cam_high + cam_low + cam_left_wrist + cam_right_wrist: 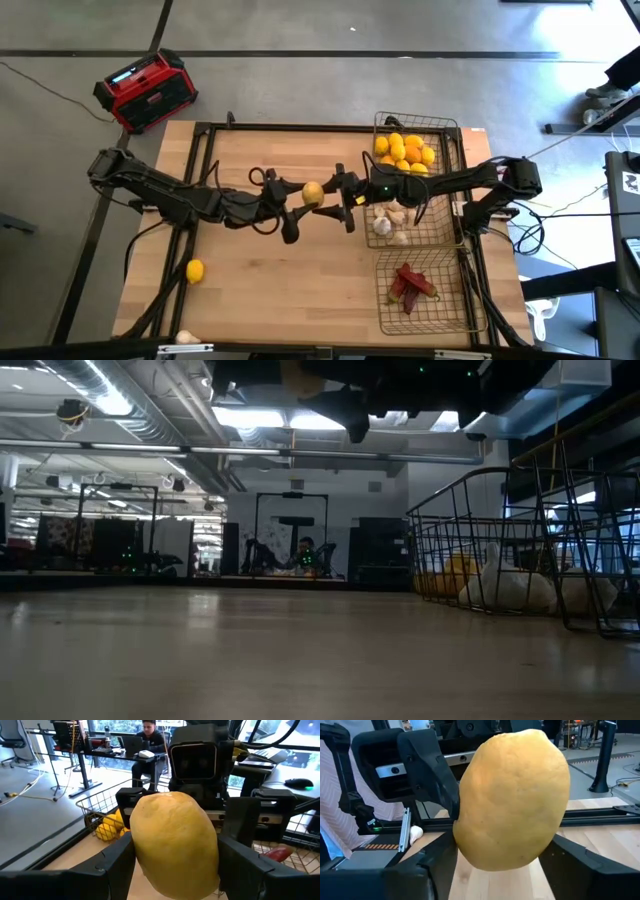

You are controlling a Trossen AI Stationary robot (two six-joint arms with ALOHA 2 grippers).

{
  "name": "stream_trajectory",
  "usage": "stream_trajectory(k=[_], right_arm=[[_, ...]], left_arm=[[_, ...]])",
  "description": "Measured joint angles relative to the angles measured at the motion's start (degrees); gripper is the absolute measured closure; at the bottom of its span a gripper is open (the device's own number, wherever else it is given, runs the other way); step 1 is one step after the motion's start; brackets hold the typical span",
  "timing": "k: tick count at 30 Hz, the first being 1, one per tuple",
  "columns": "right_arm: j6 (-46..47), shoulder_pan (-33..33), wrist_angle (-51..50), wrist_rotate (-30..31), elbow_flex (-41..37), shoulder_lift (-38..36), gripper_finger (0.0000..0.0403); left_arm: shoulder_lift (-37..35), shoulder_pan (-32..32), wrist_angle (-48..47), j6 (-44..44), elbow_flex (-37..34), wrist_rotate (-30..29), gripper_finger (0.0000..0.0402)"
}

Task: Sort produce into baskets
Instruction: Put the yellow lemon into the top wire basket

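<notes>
A yellow potato [312, 192] hangs above the middle of the table between my two grippers, which meet there fingertip to fingertip. My left gripper [298, 203] reaches in from the table's left and my right gripper [336, 198] from the right; both are shut on the potato. Three wire baskets stand along the right edge: the far one [452, 130] holds lemons, the middle one [440, 238] garlic bulbs, the near one [385, 318] red chili peppers. A loose lemon [195, 270] and a garlic bulb [187, 338] lie at the near left. My left gripper pinches the potato [172, 840] between its two fingers [107, 867], one on each side of its lower half [142, 852]. The fingers come level from the table's left. The potato is lifted clear of the table. My right gripper has its two fingers [582, 865] against opposite sides of the same potato, low on its body [470, 847]. It comes level from the table's right, facing my left gripper. The potato stands clear of the table between both pairs of fingers.
A red-and-black radio [145, 90] sits on the floor beyond the far left corner. Black frame rails [300, 128] run along the table's far and side edges. In the low view the baskets [520, 550] rise at the right. A person sits at a desk [150, 740] beyond the table.
</notes>
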Motion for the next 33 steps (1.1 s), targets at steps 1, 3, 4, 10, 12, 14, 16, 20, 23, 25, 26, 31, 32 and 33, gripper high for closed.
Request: stream_trajectory(k=[1,3,4,10,12,14,16,20,23,25,26,31,32,33], right_arm=[[-0.02,0.00,-0.01,-0.11,0.00,0.00,0.0159],[-0.29,0.00,0.00,-0.26,0.00,0.00,0.0185],[-0.50,0.00,-0.04,-0.30,0.00,0.00,0.0199],[-0.80,-0.07,-0.97,-0.30,0.00,-0.02,0.0239],[-0.97,-0.07,-1.22,-0.27,0.00,-0.02,0.0234],[-1.36,-0.07,-1.21,-0.25,0.00,-0.02,0.0221],[-1.73,-0.07,-1.21,-0.09,0.00,-0.02,0.0211],[-1.78,-0.07,-1.25,0.28,0.04,-0.03,0.0212],[-1.97,0.00,-2.02,1.74,0.04,-0.12,0.0213],[-2.56,0.00,-3.04,2.82,0.04,-0.43,0.0210],[-3.08,0.00,-4.02,3.77,0.04,-0.83,0.0208],[-6.10,0.00,-12.64,12.26,0.04,-5.80,0.0206],[-6.66,-0.02,-15.21,14.55,0.04,-7.41,0.0207],[-7.57,-0.02,-17.59,16.90,0.04,-9.04,0.0207]], left_arm=[[0.00,-0.02,0.00,0.16,0.00,0.02,0.0167],[0.00,-0.02,0.04,0.76,0.00,0.09,0.0167],[0.00,-0.02,0.01,1.30,0.00,0.16,0.0167],[0.07,-0.04,0.04,0.69,-0.02,-0.15,0.0166],[0.09,-0.07,0.05,0.94,-0.02,-0.30,0.0164],[0.11,-0.15,0.24,1.92,-0.02,-0.52,0.0154],[0.05,-0.15,0.50,2.80,-0.02,-0.73,0.0136],[-1.75,-0.57,-0.89,3.16,-0.04,-1.06,0.0100],[-4.47,-1.41,-3.50,3.21,-0.02,-1.51,0.0086],[-6.16,-1.91,-7.04,2.86,-0.02,-1.49,0.0084],[-6.98,-2.08,-8.99,2.53,-0.02,-1.48,0.0083],[-8.65,-2.43,-19.30,-4.35,-0.02,-1.42,0.0082],[-8.60,-2.43,-20.92,-5.82,-0.04,-1.33,0.0082],[-8.39,-2.43,-22.01,-7.07,-0.16,-1.33,0.0082]])
